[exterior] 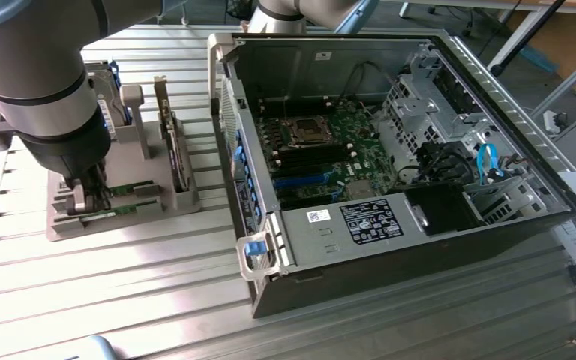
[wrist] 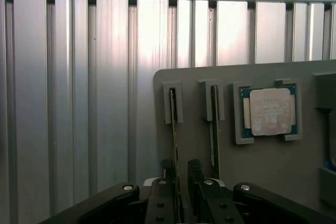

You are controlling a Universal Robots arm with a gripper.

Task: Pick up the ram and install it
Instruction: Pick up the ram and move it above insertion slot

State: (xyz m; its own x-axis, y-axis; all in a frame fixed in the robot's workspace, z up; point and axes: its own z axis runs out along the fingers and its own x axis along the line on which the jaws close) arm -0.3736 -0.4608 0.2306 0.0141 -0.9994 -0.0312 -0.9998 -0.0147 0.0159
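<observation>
Caught the gripper (wrist: 181, 169) down low over the grey holder (wrist: 199, 74), fingers (wrist: 167, 170) nearly closed and clamped on nothing. Saw the ram (wrist: 174, 124) standing on edge in its slot, right there between the two fingers, not yet pinched. Spotted a second stick (wrist: 214, 129) upright in the next slot, just beside, and a square processor chip (wrist: 270, 111) lying flat in its pocket beyond. Off to the exterior view's right, found the open computer case (exterior: 388, 285) on the slatted metal table (exterior: 118, 285), apart from the holder.
</observation>
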